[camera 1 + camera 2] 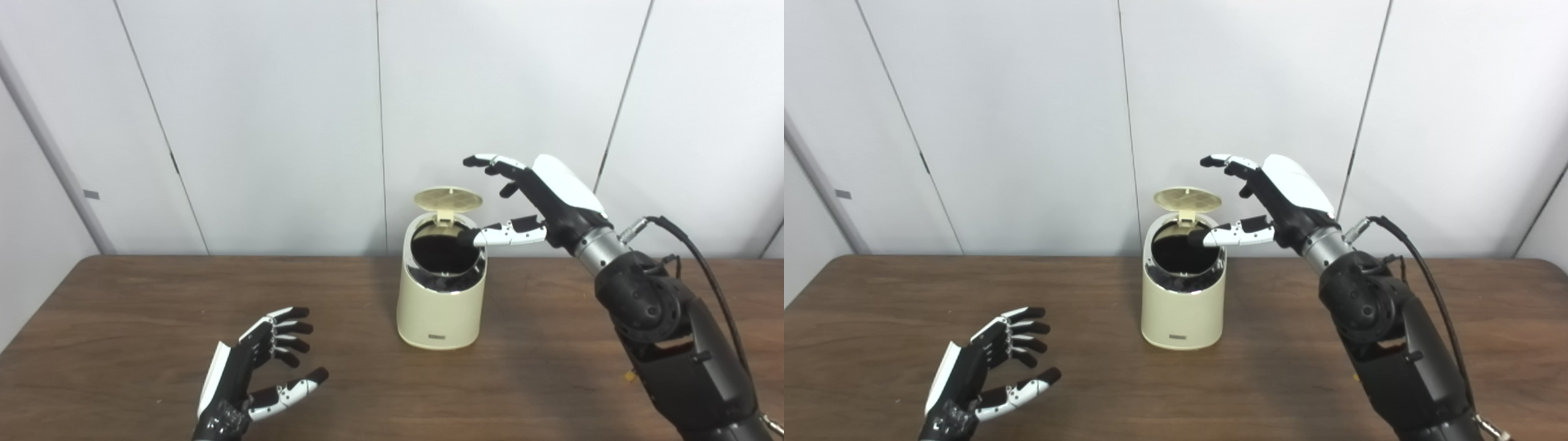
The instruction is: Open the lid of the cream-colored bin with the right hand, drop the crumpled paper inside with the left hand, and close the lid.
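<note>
My left hand (257, 373) hovers low over the table (122, 343), fingers spread, holding nothing. Cream bin (440, 306) stands mid-table, lid (448, 199) up; no paper seen. Beyond, my right hand (533, 202) is raised by the rim, fingers apart, empty.

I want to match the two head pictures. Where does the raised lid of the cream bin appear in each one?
Left eye view: the lid stands open a little right of centre, behind the bin's mouth.
Right eye view: the lid sits almost at centre, shifted left.
Shared landmark: the right hand, just right of the lid in both views.
</note>
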